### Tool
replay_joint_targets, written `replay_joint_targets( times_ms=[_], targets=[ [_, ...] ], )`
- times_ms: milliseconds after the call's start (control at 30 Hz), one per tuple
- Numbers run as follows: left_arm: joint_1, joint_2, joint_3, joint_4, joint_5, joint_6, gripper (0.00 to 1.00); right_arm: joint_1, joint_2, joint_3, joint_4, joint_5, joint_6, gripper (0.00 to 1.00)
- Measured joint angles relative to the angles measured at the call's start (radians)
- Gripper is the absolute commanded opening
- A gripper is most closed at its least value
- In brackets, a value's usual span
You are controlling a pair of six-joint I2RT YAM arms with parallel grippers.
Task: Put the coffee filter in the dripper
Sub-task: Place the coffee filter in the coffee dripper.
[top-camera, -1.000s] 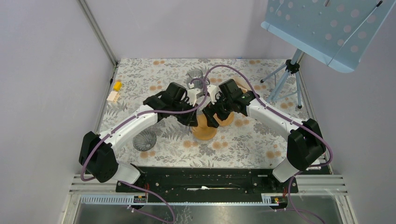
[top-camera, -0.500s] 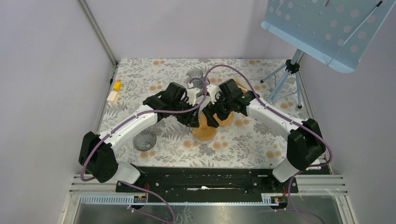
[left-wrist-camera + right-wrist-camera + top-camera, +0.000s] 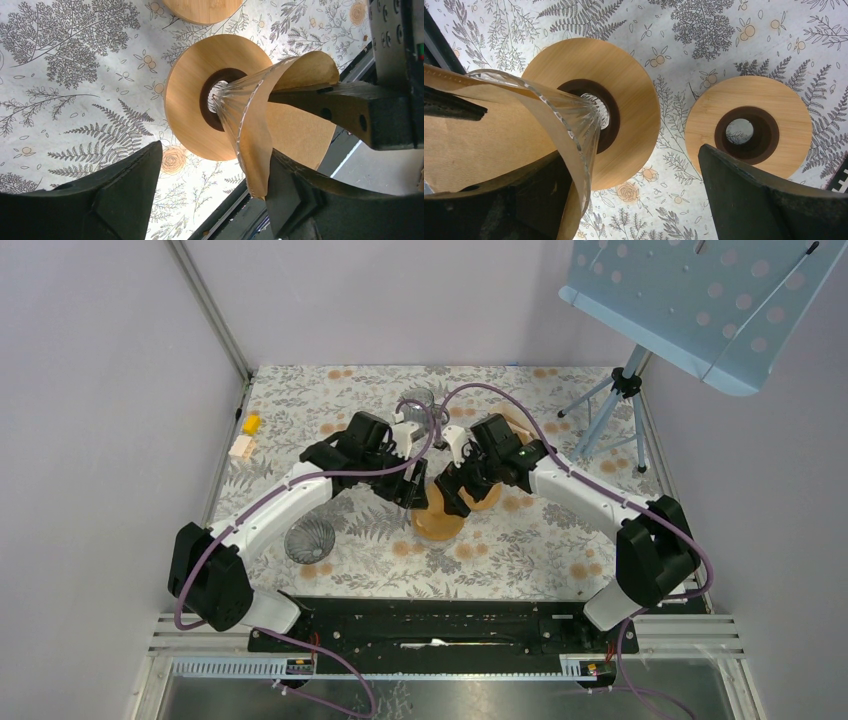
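A ribbed glass dripper (image 3: 235, 112) stands in a round wooden base (image 3: 187, 107) at mid-table (image 3: 437, 515). The brown paper coffee filter (image 3: 302, 75) lies inside the cone, its edge sticking past the glass rim. My left gripper (image 3: 215, 150) is open: one finger is clear of the cone and the other rests against the filter's edge. My right gripper (image 3: 633, 152) is open wide and straddles the dripper wall (image 3: 574, 125), with one finger inside against the filter (image 3: 489, 142) and the other outside. Both grippers (image 3: 412, 485) (image 3: 452, 490) meet over the dripper.
A second wooden ring base (image 3: 749, 132) lies just right of the dripper. Another glass dripper (image 3: 309, 539) sits near the left arm, and a glass piece (image 3: 418, 403) stands behind. Yellow (image 3: 251, 423) and beige (image 3: 241, 446) blocks lie far left; a tripod stand (image 3: 620, 390) is at the back right.
My left gripper has gone from shut to open, letting go of the filter, and has drawn slightly back to the left. The right gripper has stayed open in place.
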Motion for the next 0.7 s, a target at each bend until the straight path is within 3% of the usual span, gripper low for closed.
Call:
replay_joint_targets(
  times_ms=[700],
  targets=[
    [0.000, 0.010, -0.028, 0.055, -0.061, 0.000, 0.77, -0.001, -0.034, -0.082, 0.134, -0.002, -0.011, 1.00]
  ],
)
